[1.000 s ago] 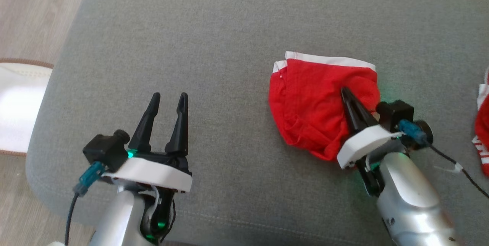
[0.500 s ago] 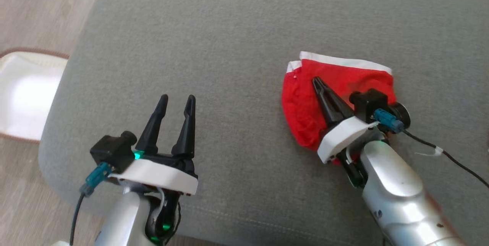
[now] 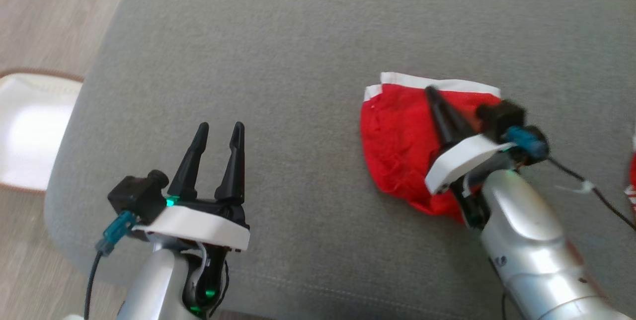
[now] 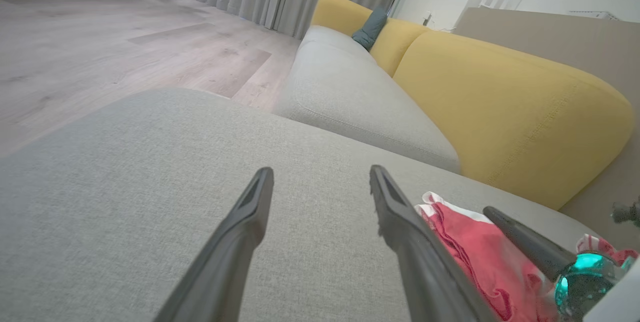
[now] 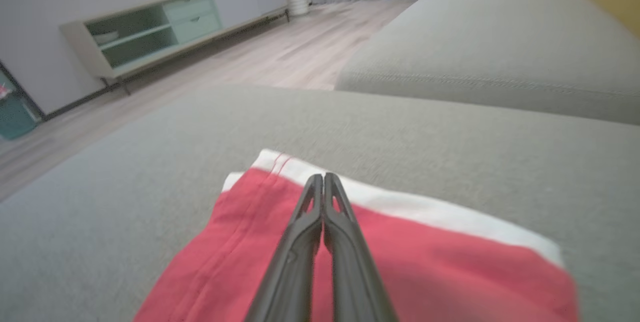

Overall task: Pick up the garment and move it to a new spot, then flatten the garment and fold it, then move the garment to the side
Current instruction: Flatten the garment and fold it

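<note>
Garment (image 3: 397, 146): red cloth shorts with white band, folded on soft grey couch cushion (image 3: 298, 37).
Right tool (image 3: 430, 91): fingers together, holding nothing, over the red cloth.
Left tool (image 3: 220, 128): fingers apart, empty, over bare cushion.

The head camera looks down from high up onto the grey cushion (image 3: 308, 51). The left wrist camera sits low, just above the cushion, looking along the left gripper (image 4: 321, 168) toward the yellow sofa back (image 4: 500, 97). The right wrist camera sits very close over the red garment (image 5: 400, 262), facing the wood floor (image 5: 280, 52) and a long cabinet (image 5: 165, 27). All three see the red garment.
</note>
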Available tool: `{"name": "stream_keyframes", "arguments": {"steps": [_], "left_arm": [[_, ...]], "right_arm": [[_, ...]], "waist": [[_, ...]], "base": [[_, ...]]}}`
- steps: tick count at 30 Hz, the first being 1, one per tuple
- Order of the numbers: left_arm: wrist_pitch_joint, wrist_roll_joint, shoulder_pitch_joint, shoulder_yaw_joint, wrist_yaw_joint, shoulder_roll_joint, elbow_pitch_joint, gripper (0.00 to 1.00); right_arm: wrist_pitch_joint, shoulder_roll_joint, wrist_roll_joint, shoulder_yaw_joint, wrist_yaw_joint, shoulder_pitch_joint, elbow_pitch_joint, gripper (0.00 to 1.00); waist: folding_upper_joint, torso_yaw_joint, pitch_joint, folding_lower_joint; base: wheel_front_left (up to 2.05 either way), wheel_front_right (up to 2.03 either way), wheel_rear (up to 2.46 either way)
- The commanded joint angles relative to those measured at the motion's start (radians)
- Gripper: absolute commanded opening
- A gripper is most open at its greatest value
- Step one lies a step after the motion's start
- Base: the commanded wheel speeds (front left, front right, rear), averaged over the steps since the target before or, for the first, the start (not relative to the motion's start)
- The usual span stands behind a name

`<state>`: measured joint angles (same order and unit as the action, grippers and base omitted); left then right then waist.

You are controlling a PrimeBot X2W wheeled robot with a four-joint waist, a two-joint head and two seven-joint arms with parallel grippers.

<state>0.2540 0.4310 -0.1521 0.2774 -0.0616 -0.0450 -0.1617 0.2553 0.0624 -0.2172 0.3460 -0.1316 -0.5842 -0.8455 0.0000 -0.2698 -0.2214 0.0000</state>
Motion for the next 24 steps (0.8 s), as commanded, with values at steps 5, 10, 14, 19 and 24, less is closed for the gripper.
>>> {"name": "stream_keyframes", "arguments": {"steps": [5, 10, 14, 19, 24], "left_arm": [[0.008, 0.000, -0.015, -0.042, 0.005, -0.005, 0.043, 1.00], [0.008, -0.007, -0.002, -0.050, 0.007, -0.005, 0.051, 1.00], [0.008, -0.014, 0.004, -0.057, 0.007, -0.005, 0.053, 1.00], [0.008, -0.020, 0.015, -0.068, 0.010, -0.005, 0.053, 1.00], [0.008, -0.025, 0.031, -0.074, 0.012, -0.005, 0.050, 1.00]], "right_arm": [[0.006, -0.012, 0.018, -0.083, 0.001, 0.045, 0.127, 0.00], [0.006, -0.012, 0.024, -0.144, 0.001, 0.103, 0.227, 0.00], [0.006, -0.012, 0.013, -0.198, 0.001, 0.149, 0.293, 0.00], [0.006, -0.012, 0.023, -0.235, 0.001, 0.212, 0.358, 1.00], [0.006, -0.012, 0.021, -0.257, 0.001, 0.290, 0.415, 1.00]], "waist": [[0.0000, 0.060, 0.045, 0.0000], [0.0000, 0.118, 0.074, 0.0000], [0.0000, 0.162, 0.100, 0.0000], [0.0000, 0.209, 0.131, 0.0000], [0.0000, 0.239, 0.156, 0.0000]], "base": [[0.00, 0.00, 0.00], [0.00, 0.00, 0.00], [0.00, 0.00, 0.00], [0.00, 0.00, 0.00], [0.00, 0.00, 0.00]]}}
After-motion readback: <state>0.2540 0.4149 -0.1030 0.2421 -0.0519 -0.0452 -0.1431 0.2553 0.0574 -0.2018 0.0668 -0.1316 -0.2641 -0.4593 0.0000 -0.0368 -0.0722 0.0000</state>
